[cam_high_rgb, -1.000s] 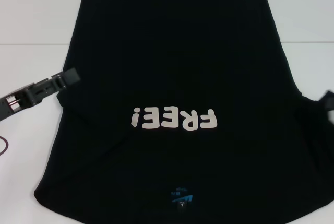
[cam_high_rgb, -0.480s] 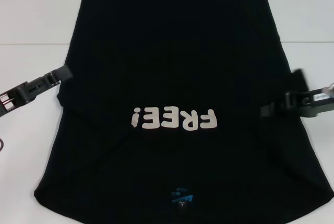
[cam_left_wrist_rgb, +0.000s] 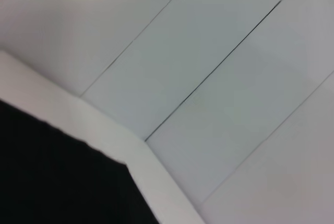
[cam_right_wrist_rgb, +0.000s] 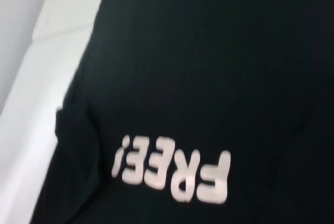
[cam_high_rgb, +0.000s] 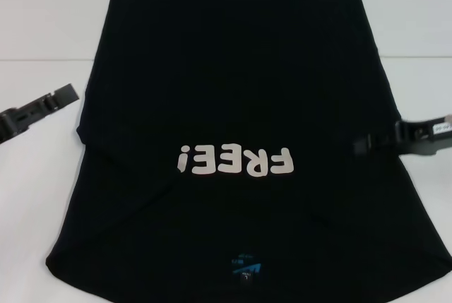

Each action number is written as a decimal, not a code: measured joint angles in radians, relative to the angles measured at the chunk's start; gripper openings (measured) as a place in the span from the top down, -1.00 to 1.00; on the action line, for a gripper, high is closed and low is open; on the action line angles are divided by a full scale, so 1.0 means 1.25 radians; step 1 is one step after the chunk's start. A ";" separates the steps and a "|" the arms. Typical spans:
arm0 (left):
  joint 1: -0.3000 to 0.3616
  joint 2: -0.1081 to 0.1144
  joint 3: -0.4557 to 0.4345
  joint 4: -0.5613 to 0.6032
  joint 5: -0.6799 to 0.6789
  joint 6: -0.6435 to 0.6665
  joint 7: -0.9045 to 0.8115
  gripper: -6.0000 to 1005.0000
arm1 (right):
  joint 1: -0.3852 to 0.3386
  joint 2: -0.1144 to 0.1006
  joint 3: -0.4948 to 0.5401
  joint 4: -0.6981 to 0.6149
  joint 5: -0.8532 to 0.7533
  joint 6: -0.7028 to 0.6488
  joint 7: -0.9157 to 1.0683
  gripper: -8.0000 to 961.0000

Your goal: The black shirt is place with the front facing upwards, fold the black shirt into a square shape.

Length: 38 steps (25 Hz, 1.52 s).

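The black shirt (cam_high_rgb: 233, 91) lies flat on the white table, front up. Its off-white "FREE!" lettering (cam_high_rgb: 235, 162) reads upside down from my head, and the blue neck label (cam_high_rgb: 246, 268) is at the near edge. Both sides look folded inward, giving straight slanted edges. My left gripper (cam_high_rgb: 67, 94) hovers over bare table just left of the shirt's left edge, not touching it. My right gripper (cam_high_rgb: 361, 147) reaches in from the right, low over the shirt's right side beside the lettering. The right wrist view shows the lettering (cam_right_wrist_rgb: 172, 174); the left wrist view catches a corner of the shirt (cam_left_wrist_rgb: 52, 182).
White table (cam_high_rgb: 42, 190) shows on both sides of the shirt and behind it. A seam line (cam_high_rgb: 42, 59) crosses the table top at the far left. In the left wrist view the table's edge (cam_left_wrist_rgb: 130, 145) and the pale panelled wall beyond it appear.
My left gripper has drawn back to the left, off the shirt's left edge. My right gripper has come in from the frame's right edge over the shirt's right side.
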 joint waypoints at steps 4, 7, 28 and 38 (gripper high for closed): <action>0.016 0.040 0.011 0.004 0.052 0.037 -0.101 -0.71 | -0.004 -0.018 0.037 -0.008 0.044 -0.004 0.000 0.68; 0.029 0.068 0.013 0.012 0.123 0.084 -0.183 -0.71 | -0.003 -0.030 0.043 -0.008 0.066 -0.003 0.000 0.36; 0.063 0.057 0.013 0.050 0.405 0.025 -0.335 -0.71 | 0.000 -0.032 0.035 -0.008 0.070 0.021 -0.010 -0.41; 0.046 0.055 0.031 0.013 0.430 -0.026 -0.331 -0.71 | -0.002 -0.032 0.039 -0.007 0.070 0.018 -0.011 -0.39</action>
